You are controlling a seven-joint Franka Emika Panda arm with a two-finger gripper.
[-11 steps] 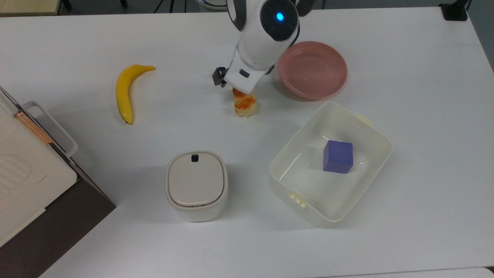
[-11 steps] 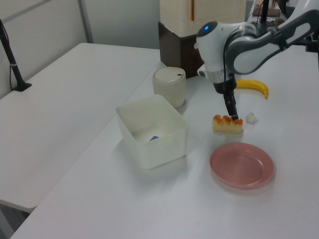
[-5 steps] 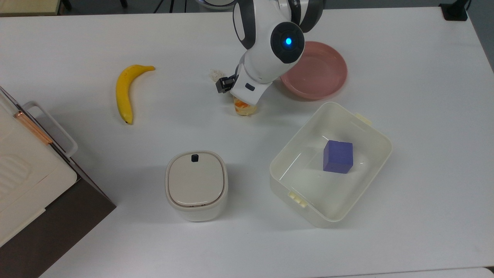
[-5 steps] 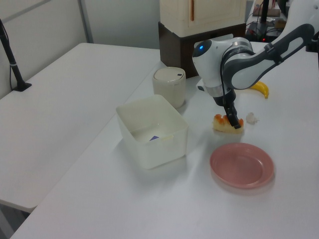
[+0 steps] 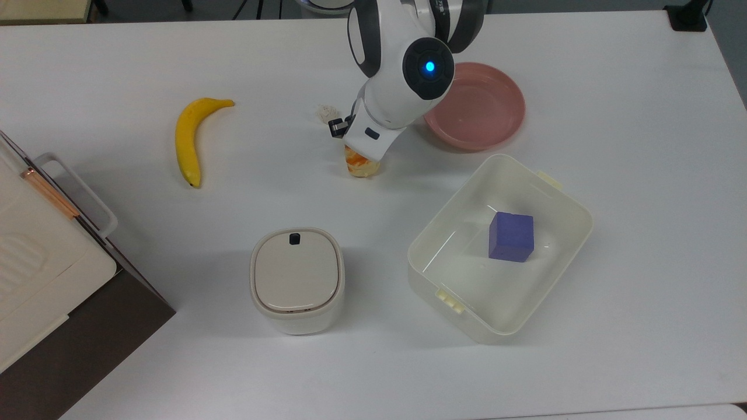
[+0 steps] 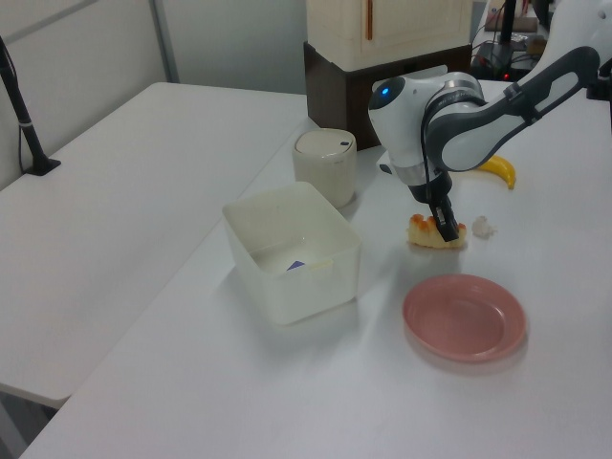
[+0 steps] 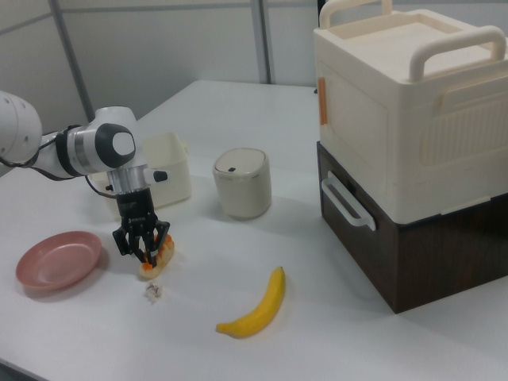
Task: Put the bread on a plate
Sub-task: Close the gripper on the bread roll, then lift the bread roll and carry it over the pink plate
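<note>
Pinching the bread (image 7: 156, 257) from both sides, the gripper (image 7: 144, 248) has its fingers down on the table to get a firm hold. The bread sits near the plate (image 5: 474, 105), not on it, so I think a short lift comes next.

Bright even overhead light, soft shadows, mild glare, sharp.

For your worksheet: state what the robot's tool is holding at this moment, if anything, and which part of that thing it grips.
The tool straddles the bread near one end, fingers at its sides. Whether it grips firmly cannot be told; the bread sits on the table.
</note>
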